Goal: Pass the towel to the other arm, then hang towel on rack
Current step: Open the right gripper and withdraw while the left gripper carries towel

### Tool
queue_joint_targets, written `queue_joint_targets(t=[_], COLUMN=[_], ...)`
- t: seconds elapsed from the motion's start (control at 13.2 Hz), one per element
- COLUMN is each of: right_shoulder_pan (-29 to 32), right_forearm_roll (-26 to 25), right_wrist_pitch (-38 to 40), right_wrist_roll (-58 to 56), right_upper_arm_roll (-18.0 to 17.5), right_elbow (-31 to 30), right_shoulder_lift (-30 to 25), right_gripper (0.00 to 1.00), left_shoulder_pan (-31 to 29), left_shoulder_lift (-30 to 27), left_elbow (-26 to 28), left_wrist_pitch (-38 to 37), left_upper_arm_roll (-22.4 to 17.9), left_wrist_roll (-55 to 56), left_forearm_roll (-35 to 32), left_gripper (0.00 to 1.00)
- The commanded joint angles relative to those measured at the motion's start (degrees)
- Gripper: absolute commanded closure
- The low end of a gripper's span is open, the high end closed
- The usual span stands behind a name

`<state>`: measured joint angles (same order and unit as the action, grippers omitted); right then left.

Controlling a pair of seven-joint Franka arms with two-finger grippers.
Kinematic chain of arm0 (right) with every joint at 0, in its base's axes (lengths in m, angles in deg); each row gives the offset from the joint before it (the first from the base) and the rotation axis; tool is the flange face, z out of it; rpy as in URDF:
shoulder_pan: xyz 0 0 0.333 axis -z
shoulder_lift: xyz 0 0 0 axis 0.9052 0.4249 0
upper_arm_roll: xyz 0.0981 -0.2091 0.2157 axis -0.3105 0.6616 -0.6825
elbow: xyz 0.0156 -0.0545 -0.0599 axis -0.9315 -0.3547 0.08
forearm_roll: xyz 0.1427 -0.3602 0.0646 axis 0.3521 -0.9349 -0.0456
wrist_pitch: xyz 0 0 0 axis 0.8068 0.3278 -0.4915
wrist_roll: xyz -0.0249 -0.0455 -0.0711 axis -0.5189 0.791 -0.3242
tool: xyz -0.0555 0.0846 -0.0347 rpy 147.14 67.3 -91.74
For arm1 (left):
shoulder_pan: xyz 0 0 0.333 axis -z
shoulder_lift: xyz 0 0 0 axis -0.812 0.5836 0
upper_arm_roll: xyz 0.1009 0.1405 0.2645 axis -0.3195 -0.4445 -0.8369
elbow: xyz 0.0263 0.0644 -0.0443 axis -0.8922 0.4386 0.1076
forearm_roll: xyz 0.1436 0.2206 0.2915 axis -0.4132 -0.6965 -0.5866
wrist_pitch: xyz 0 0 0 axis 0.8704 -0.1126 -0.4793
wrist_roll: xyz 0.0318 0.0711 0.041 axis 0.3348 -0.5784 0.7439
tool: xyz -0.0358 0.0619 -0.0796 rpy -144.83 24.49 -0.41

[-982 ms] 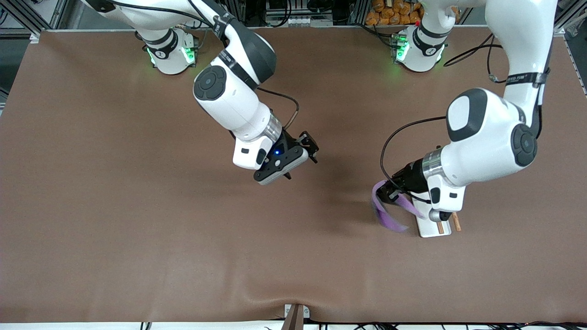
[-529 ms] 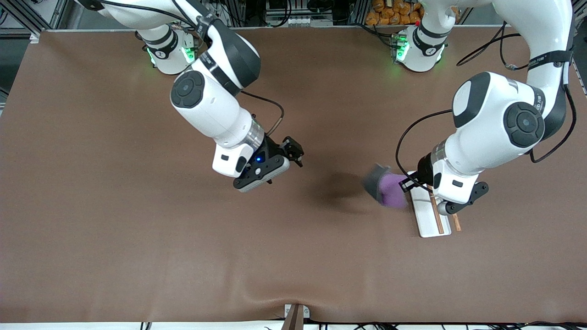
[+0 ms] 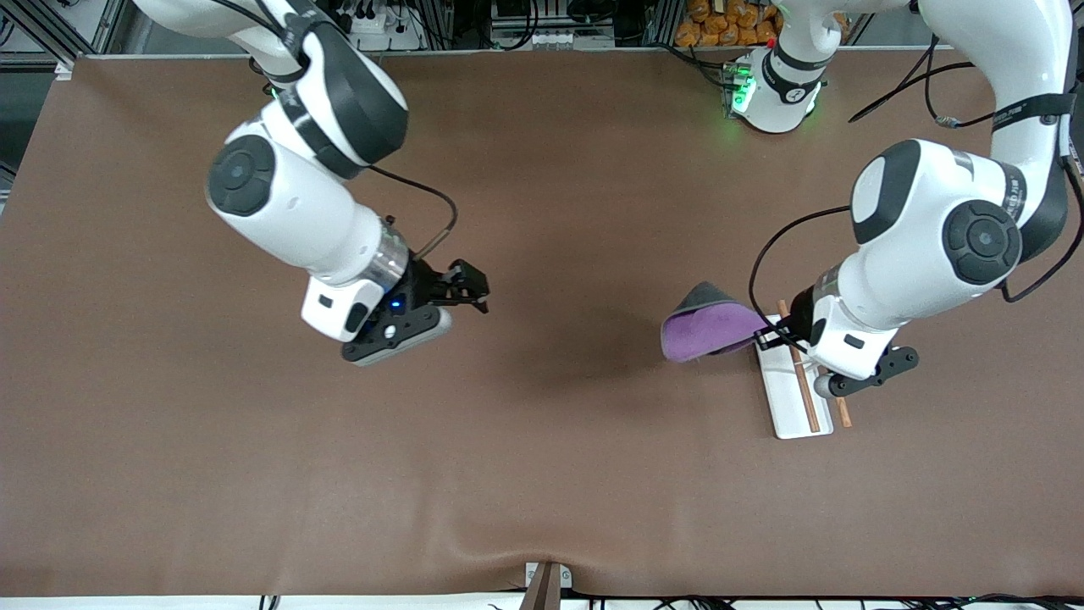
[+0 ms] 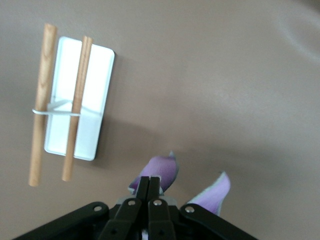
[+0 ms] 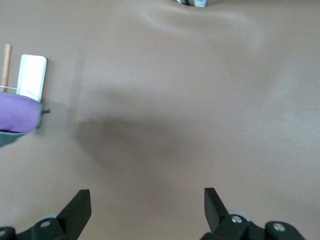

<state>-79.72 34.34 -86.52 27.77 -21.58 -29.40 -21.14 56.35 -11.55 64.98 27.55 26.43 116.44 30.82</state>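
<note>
My left gripper is shut on the towel, which shows purple with a dark grey edge. It holds the towel in the air over the table, beside the end of the rack that is farther from the front camera. The rack's white base with two brown rods lies toward the left arm's end of the table. In the left wrist view the shut gripper pinches the purple towel, with the rack apart from it. My right gripper is open and empty over mid-table; its wrist view shows the towel and rack far off.
The brown table cover has a ripple near the front edge, where a small bracket sits. Orange items lie past the table's back edge by the left arm's base.
My right arm has drawn back toward its own end of the table, gripper still open. My left gripper has shifted toward its own end of the table, and the towel has swung out to show its purple face.
</note>
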Motion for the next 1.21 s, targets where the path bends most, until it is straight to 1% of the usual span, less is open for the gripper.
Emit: queue_joint_targets(t=[0.0, 0.15, 0.23, 0.45, 0.53, 0.68, 0.76, 0.83, 0.98, 1.13], right_shoulder_pan=[5.0, 9.6, 11.6, 15.6, 16.1, 17.1, 17.8, 19.2, 21.7, 22.3], right_forearm_roll=[-0.4, -0.4, -0.4, -0.8, -2.2, -9.2, -10.6, -10.8, -10.7, -11.2], right_wrist_pitch=[4.9, 9.9, 11.9, 15.4, 16.9, 19.8, 21.5, 23.2, 25.8, 26.7], right_wrist_roll=[-6.6, -9.5, -9.5, -9.4, -9.4, -9.0, -9.0, -9.5, -10.1, -12.2], right_upper_arm_roll=[-0.8, -0.9, -0.8, -0.7, -0.6, -0.7, -0.7, -0.7, -0.9, -0.5], right_elbow=[-0.6, -0.6, -0.6, -0.6, -0.6, -0.7, -0.7, -0.8, -0.8, -2.2], right_shoulder_lift=[-2.2, -3.4, -4.0, -5.2, -5.7, -7.1, -7.9, -8.7, -9.8, -11.9], right_gripper=[0.00, 0.00, 0.00, 0.00, 0.00, 0.00, 0.00, 0.00, 0.00, 0.00], left_shoulder_pan=[-2.0, -2.4, -3.5, -5.5, -5.7, -6.5, -6.8, -6.9, -7.8, -8.1], left_shoulder_lift=[-3.3, -4.8, -5.9, -7.7, -8.0, -8.9, -9.0, -9.0, -9.0, -9.0], left_elbow=[0.5, 0.4, 0.4, 0.4, 0.4, 0.5, 0.4, 0.4, 0.5, 0.5], left_wrist_pitch=[-2.5, -4.5, -5.2, -8.6, -9.7, -11.5, -12.6, -13.5, -14.7, -16.1], left_upper_arm_roll=[0.2, 0.0, 0.1, 0.1, 0.0, 0.1, 0.1, 0.0, 0.0, -0.2], left_wrist_roll=[-3.7, -6.5, -6.9, -11.0, -12.4, -13.9, -14.2, -15.0, -16.2, -17.4], left_forearm_roll=[-1.4, -1.4, -1.4, -1.5, -1.8, -4.4, -4.9, -5.1, -8.7, -9.7], left_gripper=[1.00, 1.00, 1.00, 1.00, 1.00, 1.00, 1.00, 1.00, 1.00, 1.00])
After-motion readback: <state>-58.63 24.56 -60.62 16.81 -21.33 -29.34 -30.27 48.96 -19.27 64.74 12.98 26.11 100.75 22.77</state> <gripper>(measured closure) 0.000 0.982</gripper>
